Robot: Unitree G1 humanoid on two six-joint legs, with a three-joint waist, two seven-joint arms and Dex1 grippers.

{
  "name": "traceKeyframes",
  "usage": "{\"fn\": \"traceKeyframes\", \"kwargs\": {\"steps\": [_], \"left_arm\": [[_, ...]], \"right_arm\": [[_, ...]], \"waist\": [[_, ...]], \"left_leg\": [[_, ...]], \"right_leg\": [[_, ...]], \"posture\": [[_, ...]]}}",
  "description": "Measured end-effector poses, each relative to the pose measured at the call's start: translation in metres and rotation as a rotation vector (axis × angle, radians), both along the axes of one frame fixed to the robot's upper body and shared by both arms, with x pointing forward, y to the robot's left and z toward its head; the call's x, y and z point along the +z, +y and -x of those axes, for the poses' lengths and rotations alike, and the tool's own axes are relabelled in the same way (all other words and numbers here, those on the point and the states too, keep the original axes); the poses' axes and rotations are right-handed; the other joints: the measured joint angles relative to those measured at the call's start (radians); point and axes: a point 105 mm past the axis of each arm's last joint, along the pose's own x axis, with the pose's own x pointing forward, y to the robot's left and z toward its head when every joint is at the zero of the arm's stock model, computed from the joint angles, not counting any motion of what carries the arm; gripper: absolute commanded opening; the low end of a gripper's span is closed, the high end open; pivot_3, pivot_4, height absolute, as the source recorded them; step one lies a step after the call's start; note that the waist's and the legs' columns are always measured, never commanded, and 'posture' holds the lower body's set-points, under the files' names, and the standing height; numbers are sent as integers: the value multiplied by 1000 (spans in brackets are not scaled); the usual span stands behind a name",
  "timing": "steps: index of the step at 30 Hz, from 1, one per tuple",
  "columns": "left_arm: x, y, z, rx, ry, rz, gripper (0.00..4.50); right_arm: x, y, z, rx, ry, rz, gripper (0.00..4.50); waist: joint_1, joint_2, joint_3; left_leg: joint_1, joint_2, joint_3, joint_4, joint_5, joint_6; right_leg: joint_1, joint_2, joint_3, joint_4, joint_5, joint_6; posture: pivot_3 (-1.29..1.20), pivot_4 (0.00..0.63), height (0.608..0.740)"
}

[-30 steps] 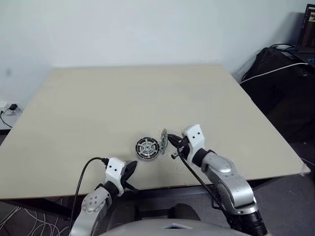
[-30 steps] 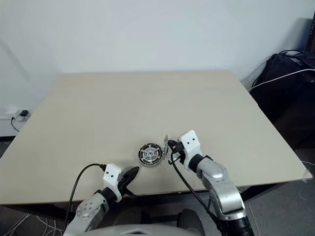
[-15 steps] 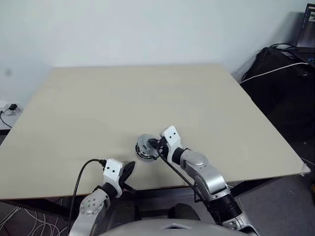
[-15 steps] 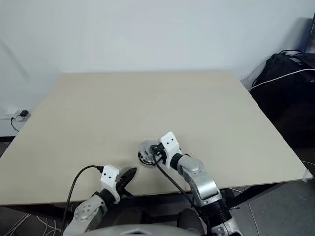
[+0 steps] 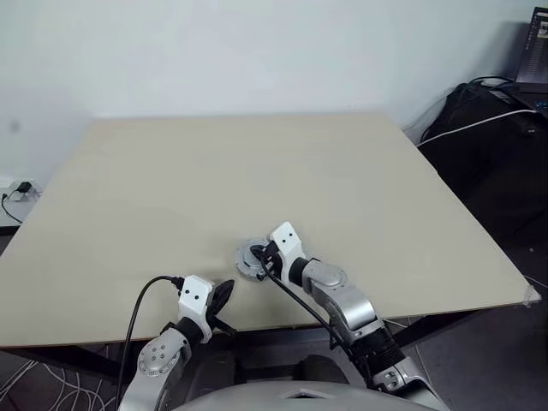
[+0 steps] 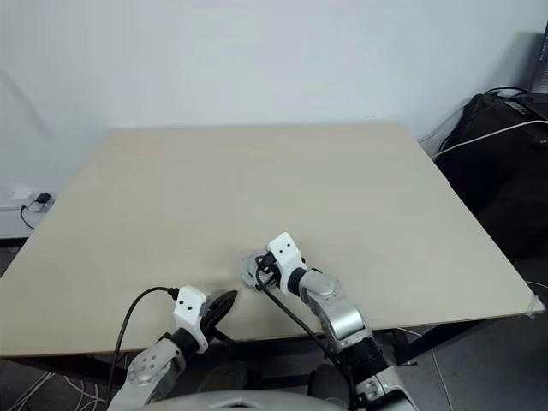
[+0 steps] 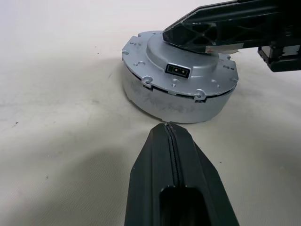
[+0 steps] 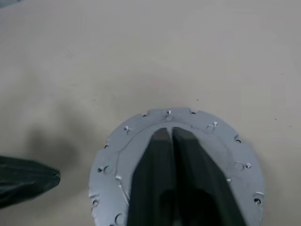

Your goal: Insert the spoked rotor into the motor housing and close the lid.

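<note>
Near table edge: left gripper [image 5: 224, 295], fingers pressed together, holding nothing, tips on the table [image 5: 171, 188] just short of the motor housing [image 7: 174, 101]. Housing sits near the front edge, roughly mid-width. The lid [image 8: 141, 141] lies flat on top of it, plain grey back up. Right gripper [image 8: 170, 136] rests over the lid's centre, fingers nearly together with a thin slit between, gripping nothing. Beyond: bare tabletop, white wall. Dark bags and cables [image 5: 488, 111] off the far right corner.
</note>
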Motion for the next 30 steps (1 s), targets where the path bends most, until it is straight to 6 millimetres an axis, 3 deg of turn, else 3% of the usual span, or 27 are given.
{"fn": "traceKeyframes", "kwargs": {"steps": [7,11,22,30], "left_arm": [[3,-1,0,5,-2,1,0],[3,-3,-1,-3,-2,2,0],[9,-7,-8,-31,-30,0,0],[7,-7,-7,-35,-29,-1,0]], "right_arm": [[31,-2,5,39,-97,-40,3212],[35,-1,6,45,-108,-42,4475],[4,0,7,36,-30,37,4475],[-4,0,-4,16,-39,71,4475]], "waist": [[-1,1,1],[1,1,1],[-1,0,1],[-1,0,1]], "left_leg": [[0,0,0,-1,0,0],[0,0,0,-1,0,0],[0,0,1,-1,0,0],[0,0,2,-1,0,0]], "right_leg": [[-1,0,0,0,0,0],[-1,0,0,0,0,0],[-1,1,0,0,0,0],[-1,1,0,0,0,0]], "posture": [[0,0,740],[0,0,740],[0,0,740],[0,0,740]]}}
